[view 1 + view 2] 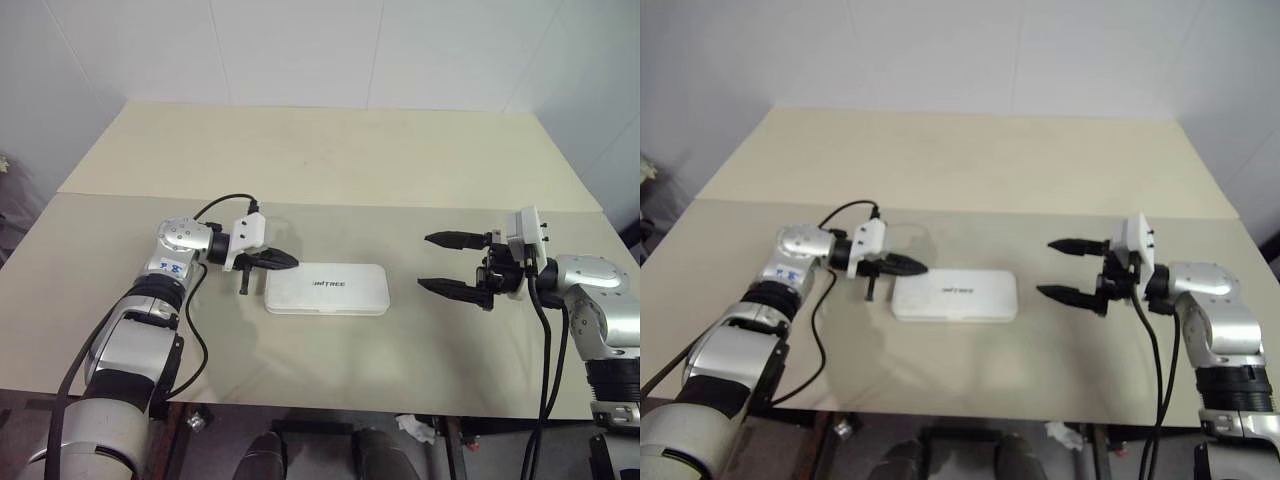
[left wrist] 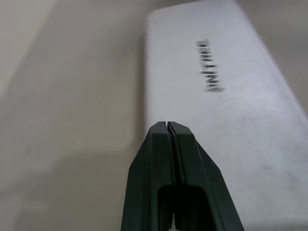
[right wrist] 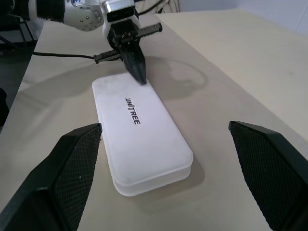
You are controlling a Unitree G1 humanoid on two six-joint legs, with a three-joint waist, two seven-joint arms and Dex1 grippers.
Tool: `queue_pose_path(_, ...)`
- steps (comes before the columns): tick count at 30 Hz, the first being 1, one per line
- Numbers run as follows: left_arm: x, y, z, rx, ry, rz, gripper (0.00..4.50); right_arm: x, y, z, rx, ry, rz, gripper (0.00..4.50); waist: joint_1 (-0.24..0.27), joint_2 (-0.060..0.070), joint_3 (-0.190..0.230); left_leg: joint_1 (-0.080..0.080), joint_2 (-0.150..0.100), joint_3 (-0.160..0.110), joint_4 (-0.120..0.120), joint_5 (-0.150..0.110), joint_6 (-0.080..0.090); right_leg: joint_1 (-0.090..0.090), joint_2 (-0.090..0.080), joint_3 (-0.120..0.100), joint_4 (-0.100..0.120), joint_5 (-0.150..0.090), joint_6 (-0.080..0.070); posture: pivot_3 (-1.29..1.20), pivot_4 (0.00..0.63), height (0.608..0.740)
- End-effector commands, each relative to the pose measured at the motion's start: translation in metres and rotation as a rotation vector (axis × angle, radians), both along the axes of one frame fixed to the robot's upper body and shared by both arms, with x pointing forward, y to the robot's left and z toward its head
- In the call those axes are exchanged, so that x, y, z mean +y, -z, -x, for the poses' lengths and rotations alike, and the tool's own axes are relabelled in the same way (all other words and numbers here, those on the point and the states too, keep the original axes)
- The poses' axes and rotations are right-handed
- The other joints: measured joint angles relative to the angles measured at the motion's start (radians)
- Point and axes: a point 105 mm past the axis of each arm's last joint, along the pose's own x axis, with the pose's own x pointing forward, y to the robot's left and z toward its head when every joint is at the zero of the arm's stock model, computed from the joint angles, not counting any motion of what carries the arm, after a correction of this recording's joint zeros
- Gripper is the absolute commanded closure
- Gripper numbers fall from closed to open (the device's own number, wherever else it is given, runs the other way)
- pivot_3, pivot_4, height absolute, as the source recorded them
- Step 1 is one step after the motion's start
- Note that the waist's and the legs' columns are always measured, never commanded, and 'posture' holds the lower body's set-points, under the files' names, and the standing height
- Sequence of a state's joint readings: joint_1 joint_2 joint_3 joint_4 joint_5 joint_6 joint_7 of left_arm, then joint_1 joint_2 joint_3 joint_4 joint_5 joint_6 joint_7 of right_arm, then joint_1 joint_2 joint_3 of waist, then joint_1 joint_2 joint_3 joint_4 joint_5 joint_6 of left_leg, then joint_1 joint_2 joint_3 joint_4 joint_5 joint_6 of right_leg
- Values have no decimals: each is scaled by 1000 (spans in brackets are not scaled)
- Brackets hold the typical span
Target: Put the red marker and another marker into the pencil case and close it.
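Pencil case lies flat and lidded near the front of the table, lettering up. We've got our left claw clenched on nothing, tips at the case's left end, and our right claw spread wide, well apart on the other side. We reckon that smooth, stiff, light plastic will skid, so we'd take it across its long edges; no markers visible.
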State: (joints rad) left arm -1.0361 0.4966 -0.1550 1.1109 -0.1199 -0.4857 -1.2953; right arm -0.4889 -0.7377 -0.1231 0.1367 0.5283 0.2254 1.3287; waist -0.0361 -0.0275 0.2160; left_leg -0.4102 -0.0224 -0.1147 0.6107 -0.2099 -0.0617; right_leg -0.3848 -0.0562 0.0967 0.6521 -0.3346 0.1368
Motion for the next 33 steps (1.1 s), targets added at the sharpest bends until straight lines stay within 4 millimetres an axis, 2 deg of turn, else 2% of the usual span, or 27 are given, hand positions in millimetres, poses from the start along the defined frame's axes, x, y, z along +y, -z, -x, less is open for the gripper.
queue_pose_path(1, 11, -25, -1, -87, -57, 136, 4462, 0, -13, -1, -52, -15, 5, 0, 2, 0, 0, 0, 0, 0, 0, 0, 0, -1, 0, 0, 0, 0, 0, 0, 150, 740)
queue_pose_path(5, 21, -34, 12, -136, -75, 260, 4462, 2, -13, -4, -51, -26, 15, 0, -1, 0, 0, 0, 1, 1, -1, 0, 0, -1, 0, 1, 1, 0, 0, 0, 150, 740)
queue_pose_path(8, 27, -43, 29, -171, -78, 364, 4462, 3, -14, -8, -53, -35, 25, 0, 1, 0, 0, 0, 1, 1, -1, 0, 0, -2, 0, 1, 1, 0, 0, 0, 150, 740)
queue_pose_path(11, 34, -44, 49, -182, -61, 388, 3887, 3, -16, -12, -57, -44, 33, 0, 3, 0, 0, 0, 1, 1, 0, 0, 0, -2, -1, 1, 2, 0, 0, 0, 150, 740)
queue_pose_path(17, 53, -45, 96, -122, 7, 388, 1852, 2, -16, -19, -57, -65, 47, 0, 0, 0, 0, 1, 1, 2, -2, 0, 0, -1, -1, 2, 1, 0, -1, 0, 150, 740)
queue_pose_path(22, 73, -49, 109, -82, -25, 356, 171, 5, -13, -25, -47, -95, 68, 0, 1, 1, 0, 2, 1, 2, -3, 0, -1, -1, -1, 1, 1, 0, -2, 0, 150, 740)
queue_pose_path(23, 74, -50, 111, -77, -25, 356, 53, 5, -14, -26, -46, -99, 70, 0, 2, 1, 0, 2, 1, 2, -3, 0, -1, -1, -1, 1, 1, 0, -2, 0, 150, 740)
queue_pose_path(33, 97, -70, 128, -69, -86, 428, 53, 12, -16, -29, -52, -154, 84, 0, -2, 1, 0, 3, 2, 2, -13, 0, -1, -1, -2, 1, -7, -1, -3, 0, 150, 740)
